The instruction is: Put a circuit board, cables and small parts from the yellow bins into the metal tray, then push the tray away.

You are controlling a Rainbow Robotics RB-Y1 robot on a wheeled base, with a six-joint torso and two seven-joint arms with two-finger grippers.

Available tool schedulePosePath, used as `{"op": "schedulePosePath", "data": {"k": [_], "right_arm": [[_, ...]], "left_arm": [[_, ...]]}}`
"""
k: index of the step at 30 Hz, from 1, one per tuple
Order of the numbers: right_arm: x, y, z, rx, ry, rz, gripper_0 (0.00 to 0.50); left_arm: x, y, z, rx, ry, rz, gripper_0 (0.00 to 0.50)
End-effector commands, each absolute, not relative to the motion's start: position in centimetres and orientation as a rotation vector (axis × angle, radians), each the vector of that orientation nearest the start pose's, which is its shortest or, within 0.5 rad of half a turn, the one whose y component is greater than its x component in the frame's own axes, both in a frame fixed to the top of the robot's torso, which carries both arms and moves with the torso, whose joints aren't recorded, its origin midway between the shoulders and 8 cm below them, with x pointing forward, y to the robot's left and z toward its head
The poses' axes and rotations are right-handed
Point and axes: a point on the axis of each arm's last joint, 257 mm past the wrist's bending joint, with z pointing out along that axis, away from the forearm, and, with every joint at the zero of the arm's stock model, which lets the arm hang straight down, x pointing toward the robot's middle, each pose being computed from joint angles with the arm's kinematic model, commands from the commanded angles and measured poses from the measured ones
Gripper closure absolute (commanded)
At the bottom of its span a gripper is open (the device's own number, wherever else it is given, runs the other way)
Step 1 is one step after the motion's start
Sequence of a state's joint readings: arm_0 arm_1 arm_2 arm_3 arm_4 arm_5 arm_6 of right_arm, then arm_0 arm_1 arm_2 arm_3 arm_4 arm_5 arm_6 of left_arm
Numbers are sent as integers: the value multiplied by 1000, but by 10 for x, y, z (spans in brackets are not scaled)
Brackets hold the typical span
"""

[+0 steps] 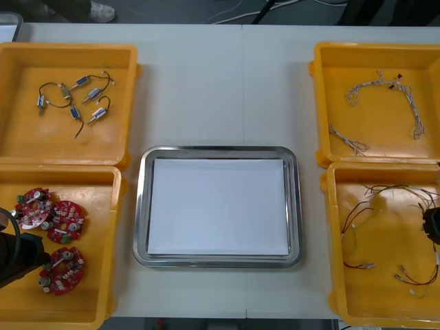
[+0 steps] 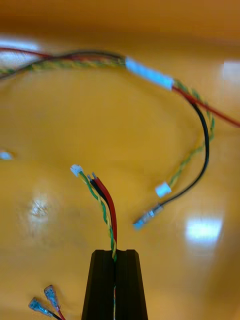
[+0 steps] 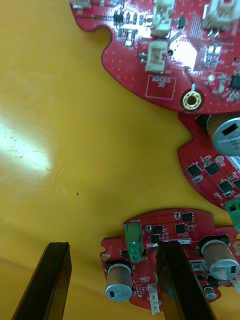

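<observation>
The red and yellow cable (image 2: 109,205) sat pinched between the fingers of your right gripper (image 2: 114,252), which were closed tight on it. Its loose end, with a small white plug, reached just past the fingertips over the floor of the near right yellow bin (image 1: 333,234). Your left gripper (image 3: 112,246) stood wide open in the near left yellow bin (image 1: 117,234), one finger over a round red circuit board (image 3: 172,222) and the other over bare bin floor. The front view gave you what the wrist views did not: the metal tray (image 1: 141,206), white inside, lay between the bins, well apart from both grippers.
</observation>
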State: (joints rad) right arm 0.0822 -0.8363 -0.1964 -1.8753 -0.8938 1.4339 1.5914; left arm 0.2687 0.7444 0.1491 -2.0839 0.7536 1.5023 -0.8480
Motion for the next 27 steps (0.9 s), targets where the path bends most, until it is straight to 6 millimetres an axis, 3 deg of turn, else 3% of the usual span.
{"op": "schedulePosePath", "data": {"k": [1,8,12,14,16,18,22,24,26,27], "right_arm": [[388,-390,-274,-233,2684,71,494],[397,-372,-273,-243,2673,103,483],[399,-368,-272,-248,2672,109,422],[399,-368,-272,-246,2671,108,330],[400,-370,-271,-246,2669,100,170],[400,-370,-271,-245,2669,98,83],[402,-372,-269,-248,2663,91,12],[402,-374,-267,-256,2660,83,7],[402,-377,-266,-273,2661,69,4],[401,-377,-266,-278,2662,66,5]], "left_arm": [[300,379,-330,-849,2728,-166,0],[300,377,-335,-848,2738,-156,0],[299,377,-337,-847,2739,-144,0],[299,377,-338,-848,2740,-140,0],[300,376,-340,-854,2742,-137,0],[300,376,-340,-857,2742,-136,0],[300,377,-340,-858,2743,-134,16],[300,377,-340,-859,2743,-134,104],[301,376,-340,-858,2742,-135,341],[301,377,-340,-858,2741,-132,407]]}}
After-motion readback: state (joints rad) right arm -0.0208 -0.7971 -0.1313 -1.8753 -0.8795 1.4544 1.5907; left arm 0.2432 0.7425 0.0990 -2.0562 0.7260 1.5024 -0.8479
